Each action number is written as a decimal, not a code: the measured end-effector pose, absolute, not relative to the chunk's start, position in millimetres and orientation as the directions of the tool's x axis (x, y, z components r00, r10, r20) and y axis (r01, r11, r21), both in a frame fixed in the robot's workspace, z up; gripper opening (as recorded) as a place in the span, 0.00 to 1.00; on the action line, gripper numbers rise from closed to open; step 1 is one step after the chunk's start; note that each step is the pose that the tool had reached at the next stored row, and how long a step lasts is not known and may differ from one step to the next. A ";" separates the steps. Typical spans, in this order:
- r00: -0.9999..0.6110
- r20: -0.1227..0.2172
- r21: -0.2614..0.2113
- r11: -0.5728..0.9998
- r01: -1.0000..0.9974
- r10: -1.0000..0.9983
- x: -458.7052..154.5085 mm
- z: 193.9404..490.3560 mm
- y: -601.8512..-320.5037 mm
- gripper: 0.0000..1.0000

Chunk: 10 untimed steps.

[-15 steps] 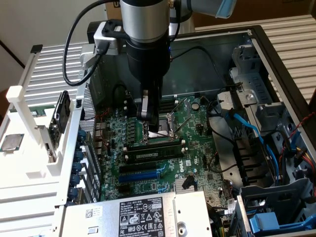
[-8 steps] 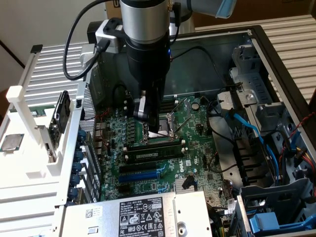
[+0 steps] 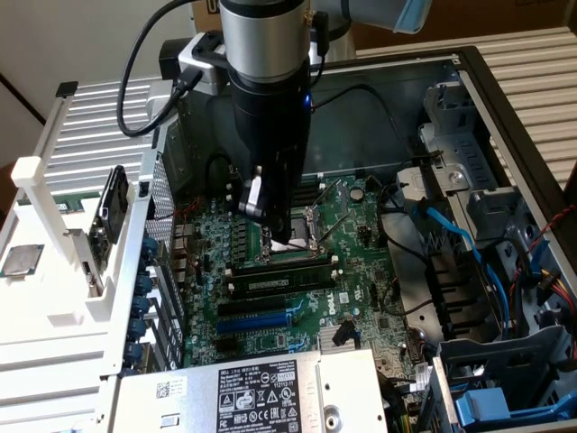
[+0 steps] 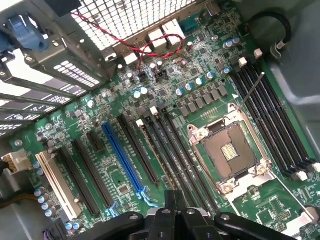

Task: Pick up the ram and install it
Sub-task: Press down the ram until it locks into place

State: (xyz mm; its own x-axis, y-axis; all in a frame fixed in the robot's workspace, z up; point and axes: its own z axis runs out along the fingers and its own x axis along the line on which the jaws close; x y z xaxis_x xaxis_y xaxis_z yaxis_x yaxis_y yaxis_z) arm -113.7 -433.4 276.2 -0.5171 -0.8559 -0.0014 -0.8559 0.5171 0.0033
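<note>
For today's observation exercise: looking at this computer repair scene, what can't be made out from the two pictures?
- Exterior view: the gripper hides part of the processor socket.
- Exterior view: the print on the memory stick is too small to read.
- Wrist view: the view of the board is cut short by the gripper.

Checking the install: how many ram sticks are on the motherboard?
1: the ram lies along the memory slots between the CPU socket and the blue expansion slot. The arm may hide others.
</note>
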 end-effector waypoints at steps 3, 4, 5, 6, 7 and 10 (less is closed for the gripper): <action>-0.555 -0.001 0.003 0.555 -0.832 -0.832 -113.7 276.0 -433.4 0.10; -0.567 -0.001 0.003 0.567 -0.824 -0.824 -113.7 276.0 -433.4 0.10; -0.579 -0.001 0.003 0.579 -0.815 -0.815 -113.7 276.0 -433.4 0.10; -0.591 -0.001 0.003 0.591 -0.807 -0.807 -113.7 275.9 -433.4 0.10; -0.614 -0.001 0.003 0.614 -0.789 -0.789 -113.7 275.8 -433.4 0.10; -0.648 -0.001 0.003 0.648 -0.762 -0.762 -113.6 275.7 -433.4 0.10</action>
State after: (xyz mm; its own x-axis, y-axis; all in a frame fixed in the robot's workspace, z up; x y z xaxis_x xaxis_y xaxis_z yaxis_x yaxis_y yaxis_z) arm -113.6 -433.4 275.7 -0.6477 -0.7619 -0.0014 -0.7619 0.6477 0.0033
